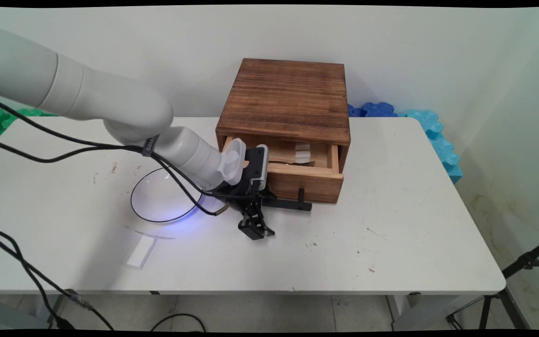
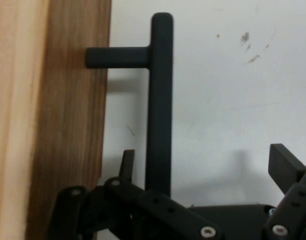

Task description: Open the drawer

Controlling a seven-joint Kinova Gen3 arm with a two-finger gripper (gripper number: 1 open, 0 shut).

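Note:
A dark wooden box (image 1: 288, 98) stands at the back of the table, its drawer (image 1: 308, 182) pulled partly out. A fork (image 1: 297, 163) and some paper lie inside the drawer. The drawer's black bar handle (image 1: 293, 204) (image 2: 160, 100) runs along its front. My black gripper (image 1: 256, 230) (image 2: 205, 165) is open at the handle's left end, low over the table. In the hand view the bar passes between the two fingers: one finger (image 2: 127, 162) sits in the gap between bar and drawer front (image 2: 68, 125), the other finger (image 2: 285, 167) stands well off on the far side.
A white plate with a dark rim rests just left of the gripper, under the forearm and its cables. A small white strip (image 1: 142, 251) lies near the front edge. Blue foam pieces (image 1: 431, 126) line the back right corner.

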